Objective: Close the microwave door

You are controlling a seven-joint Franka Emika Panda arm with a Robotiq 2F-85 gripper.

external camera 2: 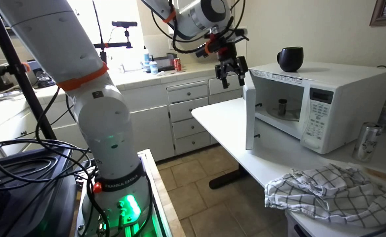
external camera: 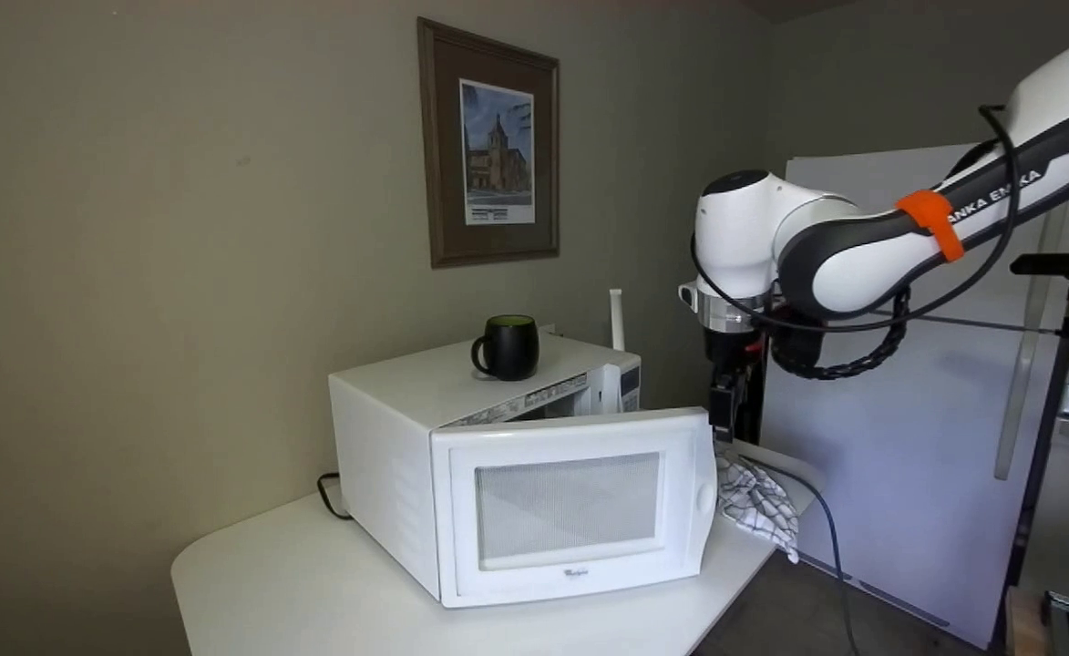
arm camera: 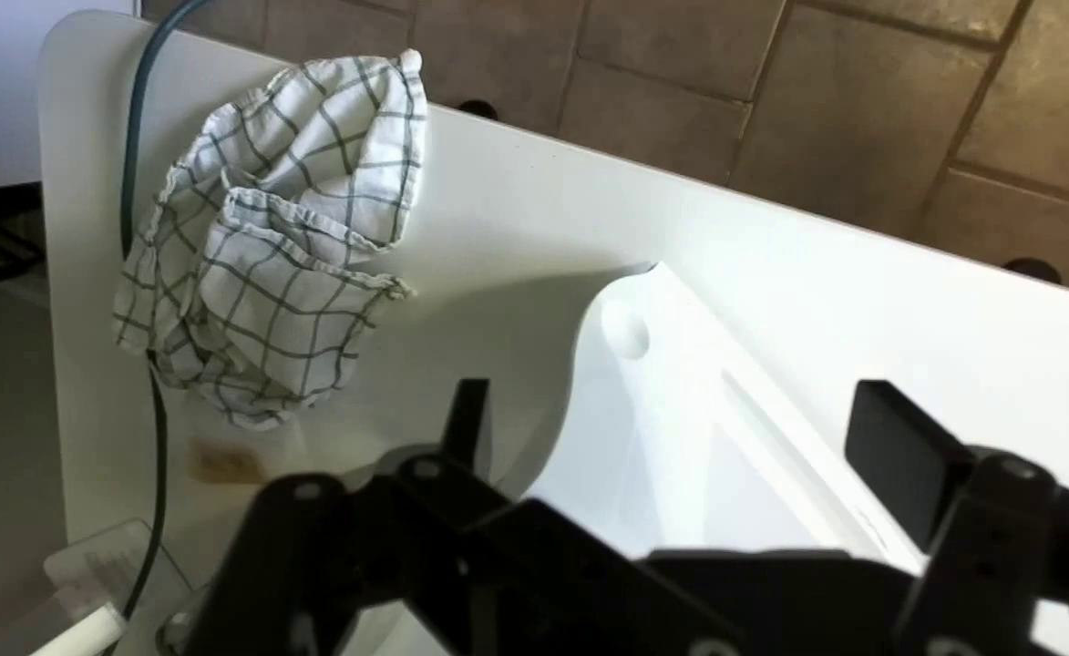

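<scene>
The white microwave (external camera: pixel 379 474) stands on a table with its door partly open; it also shows in an exterior view (external camera 2: pixel 360 95). The microwave door (external camera: pixel 570 510) juts out from its hinge side in the second exterior view; its edge (external camera 2: pixel 250 118) faces that camera. My gripper (external camera: pixel 724 433) points down by the door's free edge and upper corner, also seen in an exterior view (external camera 2: pixel 234 83). In the wrist view the gripper (arm camera: pixel 671 405) is open, its fingers wide apart, with the door (arm camera: pixel 625 437) showing below and between them. I cannot tell whether a finger touches the door.
A black mug (external camera: pixel 508 351) sits on the microwave's top. A checked cloth (external camera 2: pixel 331 194) lies on the table (external camera 2: pixel 222 120), with a can (external camera 2: pixel 366 141) beside the microwave. A small jar (external camera 2: pixel 282 107) stands inside on the turntable. A refrigerator (external camera: pixel 889 437) is behind the arm.
</scene>
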